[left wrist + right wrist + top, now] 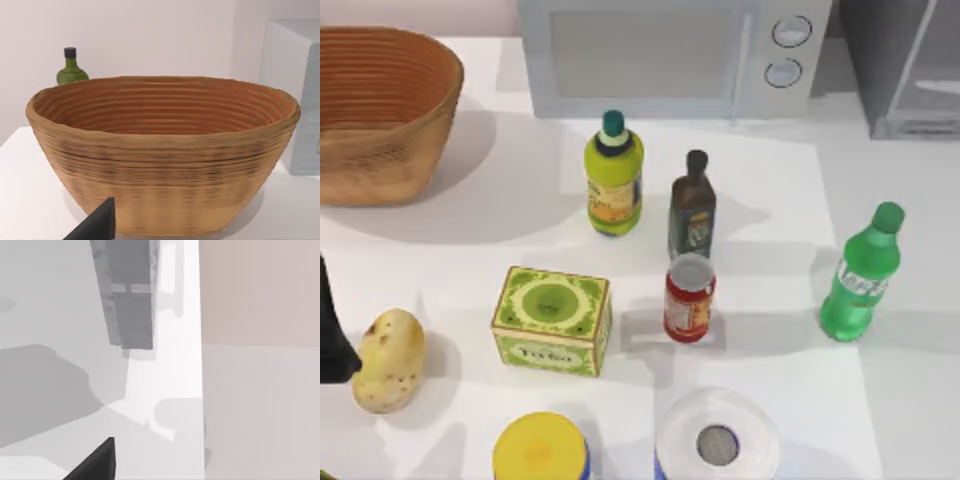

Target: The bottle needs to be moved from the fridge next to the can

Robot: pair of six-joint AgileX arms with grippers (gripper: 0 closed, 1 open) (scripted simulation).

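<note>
The bright green bottle (860,275) with its green cap stands upright on the table at the right, in front of the grey fridge (910,65) and outside it. The red can (689,298) with a silver top stands near the table's middle, well to the bottle's left. My left arm (332,330) is a dark shape at the table's left edge, beside a potato; a dark tip of its gripper (97,225) points at a woven basket. A dark tip of my right gripper (95,462) hangs over bare table near the fridge (130,295). Neither gripper holds anything that I can see.
A white microwave (670,55) stands at the back, the woven basket (380,110) at back left. A yellow-green bottle (614,175) and a dark brown bottle (692,205) stand behind the can. A green tea box (552,320), potato (388,360), yellow-lidded tub (542,448) and white roll (717,440) lie in front.
</note>
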